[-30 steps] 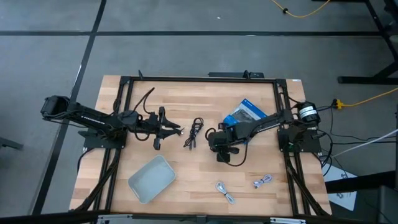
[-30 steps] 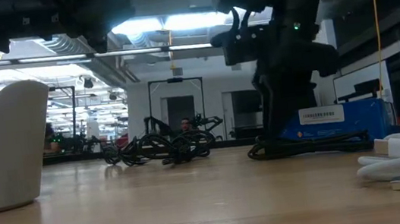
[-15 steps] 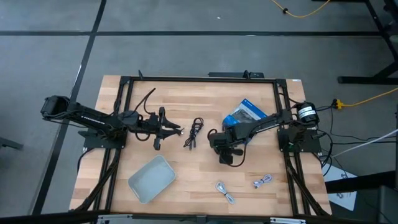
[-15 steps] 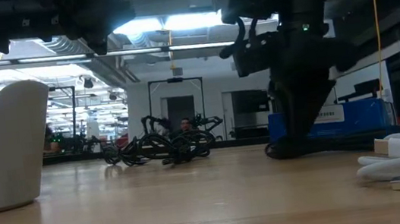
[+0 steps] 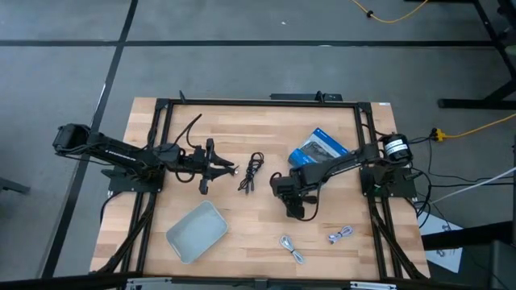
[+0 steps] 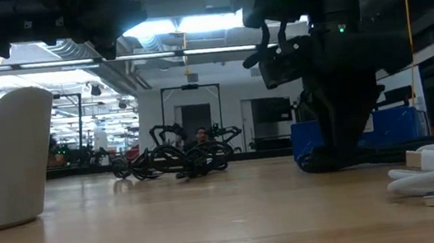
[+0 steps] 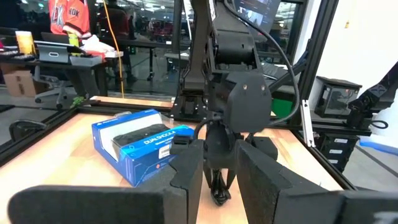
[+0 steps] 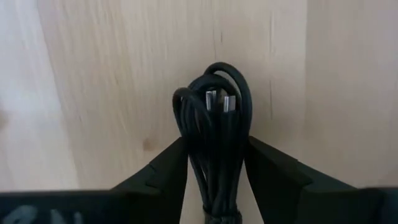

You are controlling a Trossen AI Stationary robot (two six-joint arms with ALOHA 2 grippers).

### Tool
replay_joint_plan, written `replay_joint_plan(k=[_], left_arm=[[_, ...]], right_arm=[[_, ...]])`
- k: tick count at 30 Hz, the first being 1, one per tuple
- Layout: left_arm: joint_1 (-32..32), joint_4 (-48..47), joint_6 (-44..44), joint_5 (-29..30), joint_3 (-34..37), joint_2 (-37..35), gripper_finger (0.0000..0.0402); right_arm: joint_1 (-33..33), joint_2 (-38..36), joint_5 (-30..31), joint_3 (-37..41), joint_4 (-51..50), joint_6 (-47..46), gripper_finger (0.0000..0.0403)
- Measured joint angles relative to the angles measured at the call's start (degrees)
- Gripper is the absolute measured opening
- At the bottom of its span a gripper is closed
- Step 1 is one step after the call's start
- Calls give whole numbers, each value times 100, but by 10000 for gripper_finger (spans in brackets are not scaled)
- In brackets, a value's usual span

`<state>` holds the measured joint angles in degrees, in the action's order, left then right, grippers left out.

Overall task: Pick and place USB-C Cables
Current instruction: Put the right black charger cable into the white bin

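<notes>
Black cable bundle [image 8: 214, 134] between fingers [image 8: 163, 174]

Black coiled cable [image 8: 216, 146] between open fingers, two silvery [image 5: 292, 247] tableside

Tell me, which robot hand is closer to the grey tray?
The left gripper looks slightly nearer. It hangs beyond the grey tray, toward the table's far side. The right gripper sits off to the tray's right, open around a black cable bundle.

Table [image 8: 112, 74] pale smooth wood; black cable [image 8: 214, 134] glossy.
</notes>
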<state>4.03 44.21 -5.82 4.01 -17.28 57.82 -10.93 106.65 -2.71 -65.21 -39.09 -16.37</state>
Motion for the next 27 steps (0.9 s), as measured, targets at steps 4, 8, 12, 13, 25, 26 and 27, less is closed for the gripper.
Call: replay_joint_plan(k=[4,8,12,13,25,26,27], left_arm=[[0,-3,0,2,0,0,86],[2,-2,0,103,0,0,86],[1,-2,0,310,0,0,86],[2,-4,0,346,0,0,86],[0,167,292,472,4,-508,86],[0,159,389,472,4,-673,86],[0,110,497,473,4,-836,86]], right_arm=[[-1,144,34,-10,35,-90,157],[-1,152,84,-13,39,-249,145],[-1,140,166,-11,37,-489,112],[2,140,175,-12,37,-556,101],[30,173,1108,-918,-120,196,73],[25,173,1216,-1089,-183,350,73],[19,173,1355,-1274,-221,518,73]])
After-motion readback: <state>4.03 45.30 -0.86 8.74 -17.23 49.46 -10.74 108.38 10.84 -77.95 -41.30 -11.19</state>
